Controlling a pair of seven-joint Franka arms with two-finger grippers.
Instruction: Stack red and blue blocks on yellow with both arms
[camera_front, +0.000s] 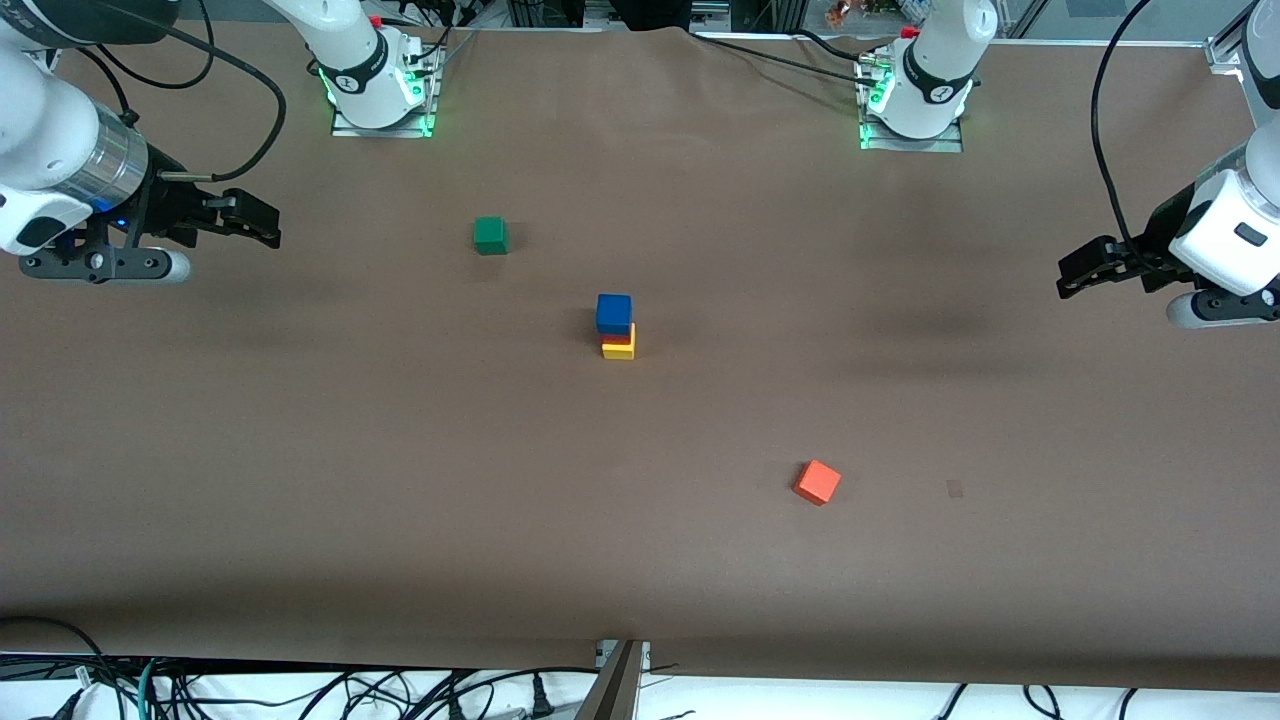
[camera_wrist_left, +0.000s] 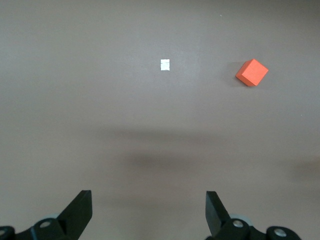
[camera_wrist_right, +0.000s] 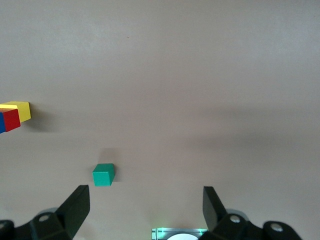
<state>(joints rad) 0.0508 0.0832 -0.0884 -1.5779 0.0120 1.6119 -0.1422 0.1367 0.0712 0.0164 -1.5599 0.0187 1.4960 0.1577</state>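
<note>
**Blue on red on yellow: the tower looks finished**

Blue tops the stack at mid-table: we see the blue block (camera_front: 614, 313) sitting on the red block (camera_front: 618, 341), which sits on the yellow block (camera_front: 619, 351). From the high camera only a thin strip of red shows between the other two, and the tower reads as slightly stepped, though we cannot say how far that is the viewing angle and how far a true offset. The right wrist view catches the same pile at the edge of its picture, with yellow (camera_wrist_right: 19, 110) and red (camera_wrist_right: 11, 119) in contact.

We judge the task done as far as the pictures go. Both blocks are placed, nothing is being carried, and nothing seems left but to stay away from the tower.

Our left gripper (camera_front: 1085, 272) hangs over bare table at the left arm's end, its fingers (camera_wrist_left: 79, 210) spread wide and empty. Our right gripper (camera_front: 245, 220) hangs over the right arm's end in the same state, fingers (camera_wrist_right: 75, 205) wide apart, holding nothing. Both are well apart from the stack.

Around it, the green cube (camera_front: 490, 235) lies farther from the front camera than the tower, toward the right arm's end. An orange-red cube (camera_front: 818, 482) lies nearer the front camera, toward the left arm's end, with a small pale mark (camera_wrist_left: 165, 64) on the table (camera_front: 300, 450) near it. Neither cube touches the stack, and nothing stands in the way.
</note>
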